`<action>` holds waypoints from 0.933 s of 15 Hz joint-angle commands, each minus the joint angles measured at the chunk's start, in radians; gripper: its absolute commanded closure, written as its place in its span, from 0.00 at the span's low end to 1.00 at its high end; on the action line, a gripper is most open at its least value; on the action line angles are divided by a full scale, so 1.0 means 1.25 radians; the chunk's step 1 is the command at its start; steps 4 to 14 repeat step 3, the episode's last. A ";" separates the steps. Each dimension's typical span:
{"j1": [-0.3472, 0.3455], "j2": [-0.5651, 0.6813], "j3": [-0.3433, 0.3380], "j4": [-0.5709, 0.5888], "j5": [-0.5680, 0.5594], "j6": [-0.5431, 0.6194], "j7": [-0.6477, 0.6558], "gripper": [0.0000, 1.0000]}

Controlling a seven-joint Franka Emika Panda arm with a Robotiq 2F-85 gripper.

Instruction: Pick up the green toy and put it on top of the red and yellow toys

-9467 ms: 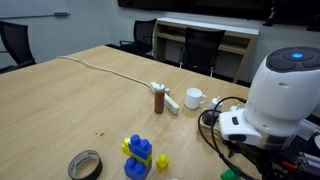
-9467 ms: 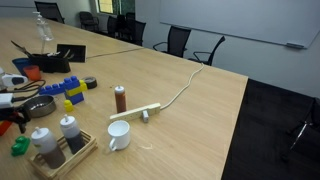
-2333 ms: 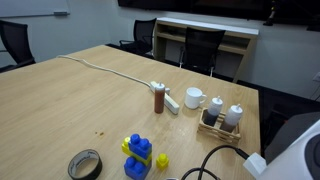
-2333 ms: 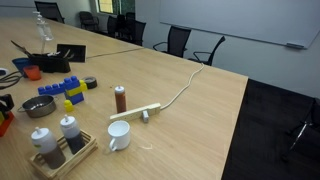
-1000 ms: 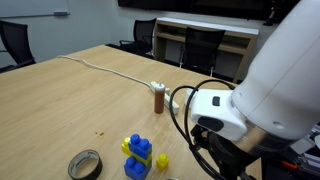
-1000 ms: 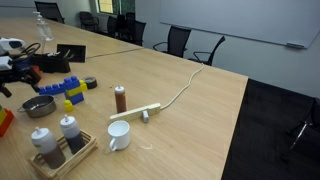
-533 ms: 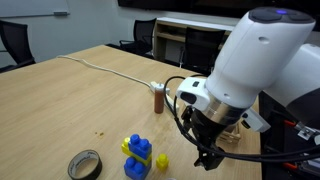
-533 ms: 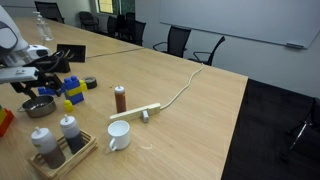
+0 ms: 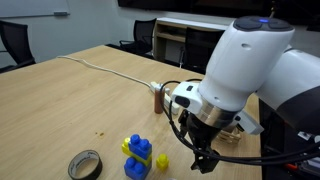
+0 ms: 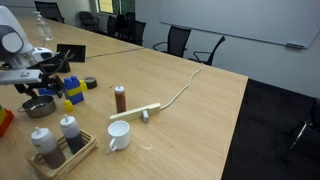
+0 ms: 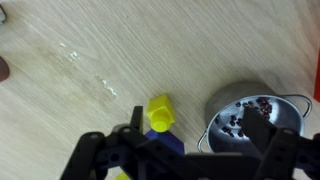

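Note:
A green toy shows in an exterior view. A stack of blue and yellow blocks [image 9: 138, 156] stands on the wooden table; it also shows in an exterior view [image 10: 66, 92]. I see a red toy at the left edge of an exterior view. In the wrist view a loose yellow block [image 11: 160, 112] sits against a blue block [image 11: 162, 142]. My gripper [image 11: 195, 125] is open and empty, its fingers straddling the gap between the yellow block and a metal bowl [image 11: 255, 108]. It hangs well above the table beside the stack in both exterior views [image 9: 203, 160] [image 10: 42, 82].
The metal bowl [image 10: 38, 106] holds dark bits. A tape roll [image 9: 85, 165], a brown bottle [image 10: 120, 98], a white mug [image 10: 119, 135], a power strip with a cable [image 10: 136, 113], a tray of two bottles [image 10: 62, 140] and an orange item [image 10: 5, 119] stand around.
My arm has risen a little and moved over the table toward the block stack and bowl. The green toy has moved from beside the bottle tray.

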 commanded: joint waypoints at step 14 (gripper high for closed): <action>-0.002 -0.001 0.002 0.000 0.001 -0.001 -0.001 0.00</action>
